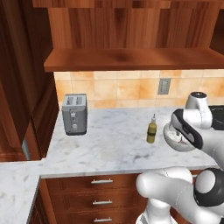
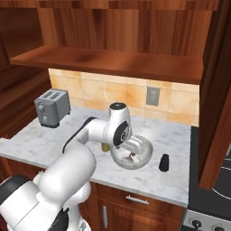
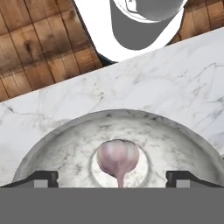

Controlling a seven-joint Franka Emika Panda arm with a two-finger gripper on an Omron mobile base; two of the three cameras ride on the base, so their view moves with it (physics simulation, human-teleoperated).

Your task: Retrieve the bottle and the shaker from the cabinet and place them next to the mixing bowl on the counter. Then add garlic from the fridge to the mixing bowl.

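1. The garlic (image 3: 117, 160) lies on the floor of the mixing bowl (image 3: 57, 148), straight ahead of our claw (image 3: 112, 178) and between its two tips, which stand wide apart with nothing clamped.
2. We judge the drop is made; to finish well we should lift straight up, fingers apart, clear of the bowl's rim.
3. The hand view gives us the garlic bulb; the right base view gives what it lacks: the shaker (image 2: 164, 162) on the counter (image 2: 45, 140) just past the bowl on one side.
4. The left base view adds the bottle (image 1: 152, 129) beside the bowl, and a toaster (image 1: 75, 113) well apart.
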